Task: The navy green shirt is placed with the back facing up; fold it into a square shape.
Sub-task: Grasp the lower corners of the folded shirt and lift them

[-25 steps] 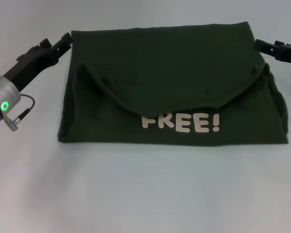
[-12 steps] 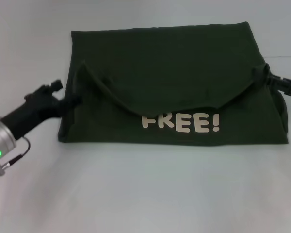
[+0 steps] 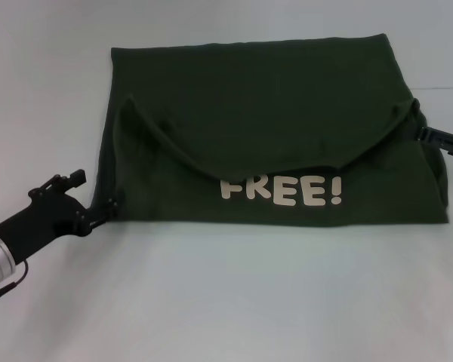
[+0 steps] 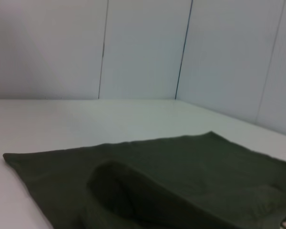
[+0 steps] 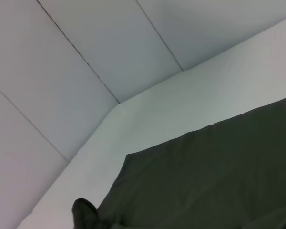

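Lying in the middle of the white surface (image 3: 226, 302), the navy green shirt (image 3: 264, 113) is showing itself already partly folded: a curved flap is draping down over the middle, and pale lettering reading "FREE!" (image 3: 281, 191) is sitting just below that flap, near the edge closest to the robot. Its outline is reading as a wide rectangle, broader than it is deep, so the square is not yet made. At the near left corner of the cloth the left tool (image 3: 109, 207) is reaching in low, its tips touching or just beside the hem; whether they are closing on fabric I cannot tell. At the right side, about halfway along that edge, the right tool (image 3: 421, 134) is sitting against the bunched cloth, and its fingers are likewise too hidden to judge. Both wrist views are looking low across the dark fabric toward the pale wall panels (image 4: 143, 47) behind. The step in hand is looking like the taking of the two side edges for another fold. Next, I judge, each tool is needing a firm pinch on its edge, then a lift and carry inward, so the width is shrinking toward a square without dragging the flap askew.
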You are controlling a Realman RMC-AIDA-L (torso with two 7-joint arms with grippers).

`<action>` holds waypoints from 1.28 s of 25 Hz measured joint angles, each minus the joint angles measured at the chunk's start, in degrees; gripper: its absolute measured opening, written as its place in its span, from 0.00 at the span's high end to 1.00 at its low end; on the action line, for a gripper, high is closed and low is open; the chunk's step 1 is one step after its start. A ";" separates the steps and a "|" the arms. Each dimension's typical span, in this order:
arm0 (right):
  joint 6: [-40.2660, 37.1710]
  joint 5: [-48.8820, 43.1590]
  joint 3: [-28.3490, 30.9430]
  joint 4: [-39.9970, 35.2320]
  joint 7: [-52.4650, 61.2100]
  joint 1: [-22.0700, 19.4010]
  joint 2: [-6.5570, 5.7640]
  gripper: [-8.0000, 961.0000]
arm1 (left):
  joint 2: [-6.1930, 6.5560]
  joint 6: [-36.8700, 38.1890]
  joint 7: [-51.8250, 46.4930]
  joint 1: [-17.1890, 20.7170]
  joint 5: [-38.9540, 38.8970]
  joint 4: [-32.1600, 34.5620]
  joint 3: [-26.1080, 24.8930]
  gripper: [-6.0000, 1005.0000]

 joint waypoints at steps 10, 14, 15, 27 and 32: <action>0.55 0.02 0.37 0.52 -0.30 0.36 0.30 0.14 | -0.06 -8.57 0.26 -0.89 0.00 -0.11 9.29 0.13; 1.13 0.02 0.39 0.64 -0.40 0.36 0.49 0.14 | -0.07 -11.41 -0.27 -1.43 0.00 -0.55 11.46 0.13; 1.51 0.02 0.40 0.68 -0.40 0.30 0.61 0.14 | -0.07 -11.83 -0.33 -1.53 0.00 -0.62 11.83 0.13; 1.85 0.02 0.50 0.74 -0.42 0.19 0.81 0.14 | -0.03 -12.69 -0.55 -1.79 -0.01 -0.65 13.50 0.13; 1.84 0.11 0.49 0.69 -0.21 0.28 0.80 0.14 | 0.01 -13.87 -1.30 -1.77 -0.01 -0.42 14.52 0.17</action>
